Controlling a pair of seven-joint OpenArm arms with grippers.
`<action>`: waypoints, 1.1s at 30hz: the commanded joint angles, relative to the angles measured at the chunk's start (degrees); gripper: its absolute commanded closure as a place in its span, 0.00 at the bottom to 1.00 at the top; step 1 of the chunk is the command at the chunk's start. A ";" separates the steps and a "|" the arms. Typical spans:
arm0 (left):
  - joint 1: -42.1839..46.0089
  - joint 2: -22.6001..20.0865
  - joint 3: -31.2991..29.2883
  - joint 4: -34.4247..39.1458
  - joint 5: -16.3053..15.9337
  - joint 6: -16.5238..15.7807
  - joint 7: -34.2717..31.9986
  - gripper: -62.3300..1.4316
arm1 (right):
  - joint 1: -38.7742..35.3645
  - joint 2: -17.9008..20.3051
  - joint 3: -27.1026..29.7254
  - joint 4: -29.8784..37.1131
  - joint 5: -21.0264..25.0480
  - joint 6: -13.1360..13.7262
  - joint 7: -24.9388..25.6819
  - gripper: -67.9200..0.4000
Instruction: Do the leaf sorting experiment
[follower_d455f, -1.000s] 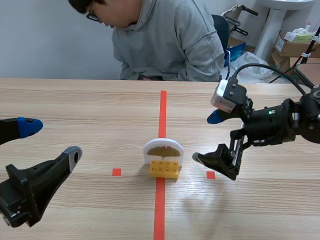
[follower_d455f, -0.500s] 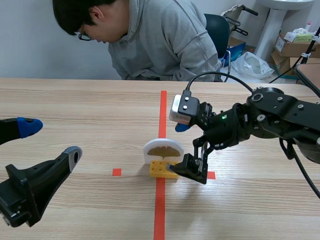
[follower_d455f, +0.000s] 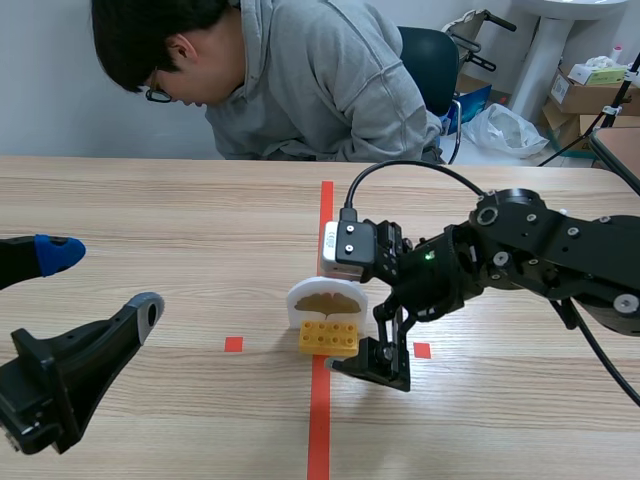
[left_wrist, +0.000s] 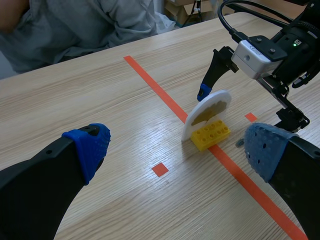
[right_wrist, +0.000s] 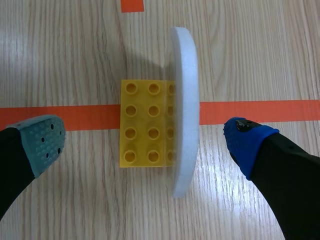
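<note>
Wooden table (follower_d455f: 150, 210) w/ a person (follower_d455f: 300, 80) in a grey hoodie seated across it, bent forward. The right arm (follower_d455f: 540, 250) comes in from the right and reaches to the centre tape line, wrist angled down. Right gripper (right_wrist: 145, 142) is spread wide and holds nothing: it straddles the task piece, grey-green pad on the brick side, blue pad behind the disc, neither one touching. Left gripper (left_wrist: 176, 149) hangs high over the table's left, also wide apart and empty, well apart from the piece. White foam disc (follower_d455f: 327, 297) w/ a tan leaf on its face stands upright, right behind the yellow brick (follower_d455f: 328, 337) – both on the centre tape line, between the two small tape squares.
</note>
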 joint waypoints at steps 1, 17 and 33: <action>-0.20 0.15 -0.04 0.61 -0.61 -0.09 -0.63 0.08 | 1.31 0.15 0.11 1.03 0.44 0.46 0.66 0.09; -0.20 0.15 -0.04 0.61 -0.61 -0.09 -0.63 0.08 | 1.33 0.17 0.13 1.03 0.44 -0.92 0.57 0.77; -0.20 0.15 -0.04 0.61 -0.61 -0.09 -0.61 0.08 | 1.31 0.15 0.13 1.03 0.46 -2.36 0.57 0.96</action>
